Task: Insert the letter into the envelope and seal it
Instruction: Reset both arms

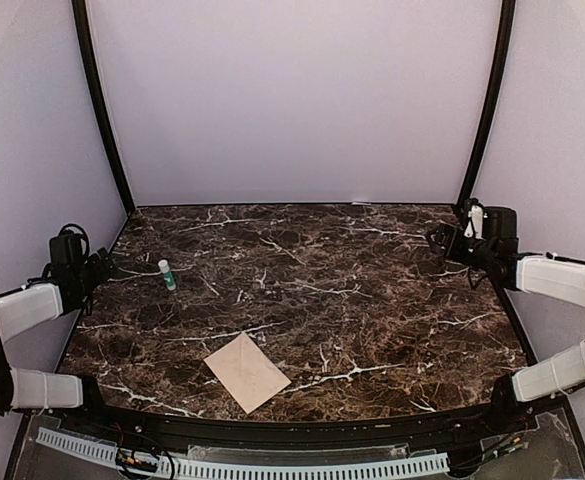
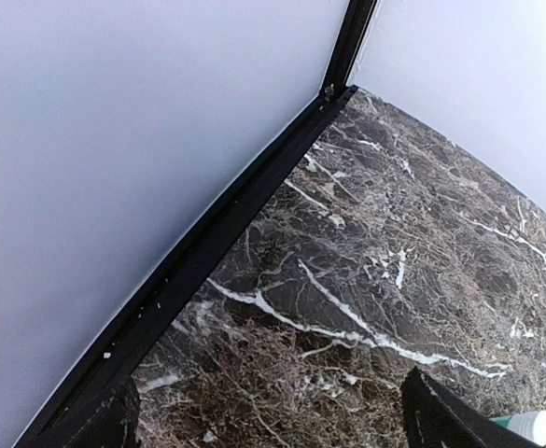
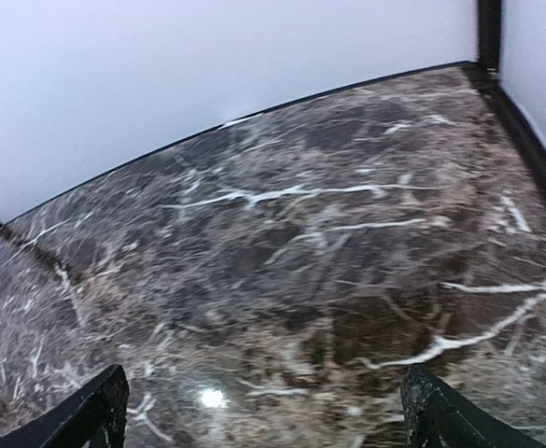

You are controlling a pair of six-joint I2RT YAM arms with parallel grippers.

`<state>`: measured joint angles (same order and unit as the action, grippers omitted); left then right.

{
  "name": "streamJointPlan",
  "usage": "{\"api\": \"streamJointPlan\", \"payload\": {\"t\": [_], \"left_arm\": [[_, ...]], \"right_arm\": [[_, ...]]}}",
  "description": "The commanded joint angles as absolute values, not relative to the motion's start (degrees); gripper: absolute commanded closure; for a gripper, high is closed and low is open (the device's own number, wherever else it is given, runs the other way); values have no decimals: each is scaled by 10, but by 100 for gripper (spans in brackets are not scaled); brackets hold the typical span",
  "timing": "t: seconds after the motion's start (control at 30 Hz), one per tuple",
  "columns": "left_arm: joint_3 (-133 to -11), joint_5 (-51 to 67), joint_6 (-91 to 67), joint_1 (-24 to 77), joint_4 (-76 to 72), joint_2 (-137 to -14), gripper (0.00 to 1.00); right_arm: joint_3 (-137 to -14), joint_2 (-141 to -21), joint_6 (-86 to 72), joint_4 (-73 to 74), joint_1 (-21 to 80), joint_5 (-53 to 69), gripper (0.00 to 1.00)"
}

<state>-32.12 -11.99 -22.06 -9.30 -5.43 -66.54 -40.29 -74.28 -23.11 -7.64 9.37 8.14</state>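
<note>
One tan paper piece, the envelope (image 1: 247, 372), lies flat on the table (image 1: 372, 300) near the front edge, a bit left of centre, turned cornerwise w/ one corner pointing at the rim. No separate letter shows in any view; prob inside or under it, can't tell, and no flap line reads from above. Handling, as a guess: v. light, thin and floppy, so it will skate on the glossy top and crease if pinched hard. It lies flush w/ no lip to get under, so the best hold is a corner or short edge w/ the other arm pinning it, or slide it to the rim first. Further back on the left a glue stick (image 1: 167, 274) stands upright, well apart from the paper. Near it, at the left edge, hangs the left gripper (image 1: 97, 268), fingers spread wide, nothing between them. Farthest, by the right back corner, is the right gripper (image 1: 450, 240), fingers likewise wide apart and empty
</note>
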Motion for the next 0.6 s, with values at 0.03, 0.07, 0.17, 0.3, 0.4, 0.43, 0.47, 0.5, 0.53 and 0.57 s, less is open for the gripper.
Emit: {"api": "streamJointPlan", "payload": {"t": [0.03, 0.07, 0.17, 0.3, 0.4, 0.43, 0.47, 0.5, 0.53, 0.57], "left_arm": [[-192, -152, -160, -96, -322, -563, 1], [-157, -144, -153, -96, -349, -554, 1], [-104, -79, -114, -95, -475, -564, 1], [-108, -19, -87, -95, -547, -638, 1], [-95, 7, -79, -95, -651, -707, 1], [-84, 23, -72, -95, -678, -720, 1], [-81, 33, -72, -94, -721, -744, 1], [-82, 42, -71, -95, -731, -755, 1], [-85, 55, -71, -95, -728, -768, 1], [-97, 62, -72, -94, -721, -772, 1]], "right_arm": [[-300, -659, -177, -217, 9, 29, 1], [-276, -641, -169, -244, 6, 10, 1], [-190, -594, -135, -364, -21, -30, 1], [-99, -593, -97, -515, -23, -58, 1], [-71, -640, -77, -596, -24, -74, 1], [-73, -658, -75, -610, -24, -74, 1], [-74, -676, -74, -624, -24, -72, 1], [-75, -696, -74, -643, -24, -65, 2], [-76, -718, -73, -664, -24, -59, 1], [-76, -738, -71, -697, -24, -56, 1]]}}
